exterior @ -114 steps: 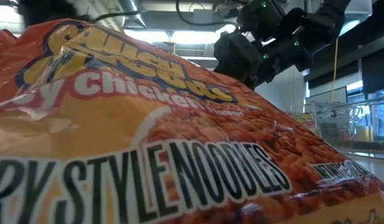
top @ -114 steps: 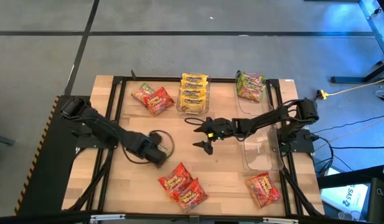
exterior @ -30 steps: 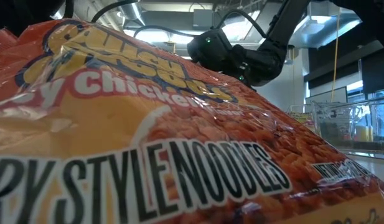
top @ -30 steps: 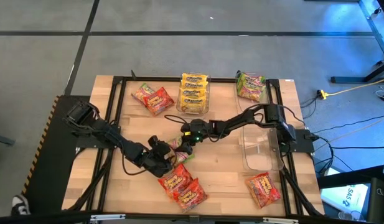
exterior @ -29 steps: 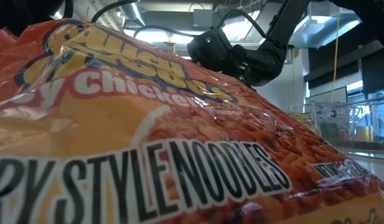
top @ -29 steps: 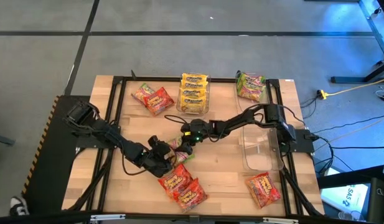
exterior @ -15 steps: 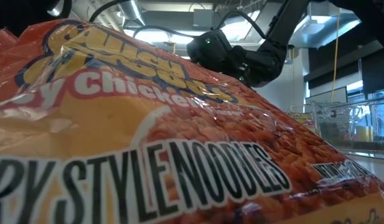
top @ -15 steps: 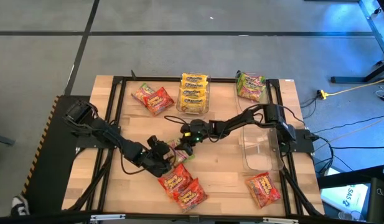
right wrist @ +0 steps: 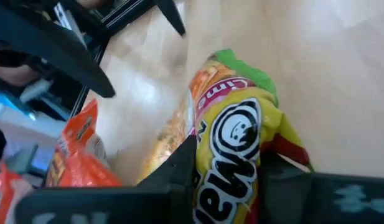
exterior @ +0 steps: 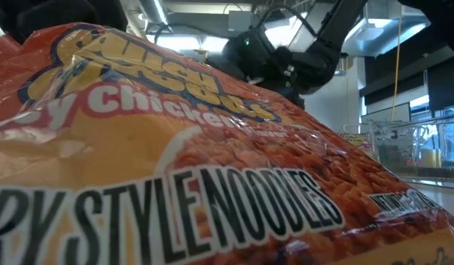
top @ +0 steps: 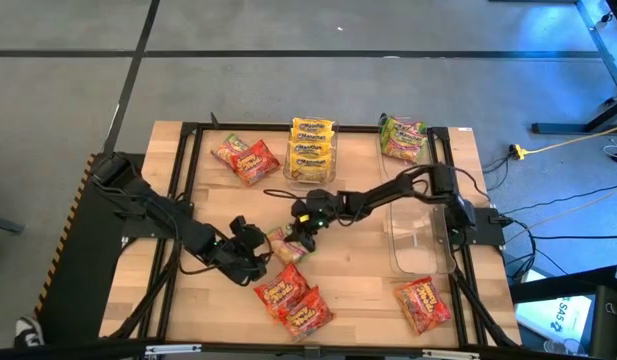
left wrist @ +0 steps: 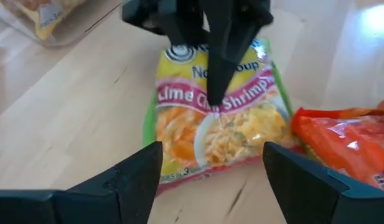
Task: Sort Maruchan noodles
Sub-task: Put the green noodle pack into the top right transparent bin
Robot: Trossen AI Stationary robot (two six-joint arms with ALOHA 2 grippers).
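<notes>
- The right gripper (top: 300,238) has just closed its jaws on the green noodle packet (left wrist: 216,118) at mid-counter (top: 358,265), beside the red packets (top: 293,297); it looks ready to be lifted
- The left gripper (top: 256,252) has backed off that packet, jaws wide and empty

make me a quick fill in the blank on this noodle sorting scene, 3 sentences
1. The right claw is pinching the ____ Shrimp packet by one edge.
2. The left claw sits just short of that packet with its fingers ____.
3. The yellow packets sit in a clear ____ at the table's far edge.

Missing words: Lime Chili; open; bin
</notes>
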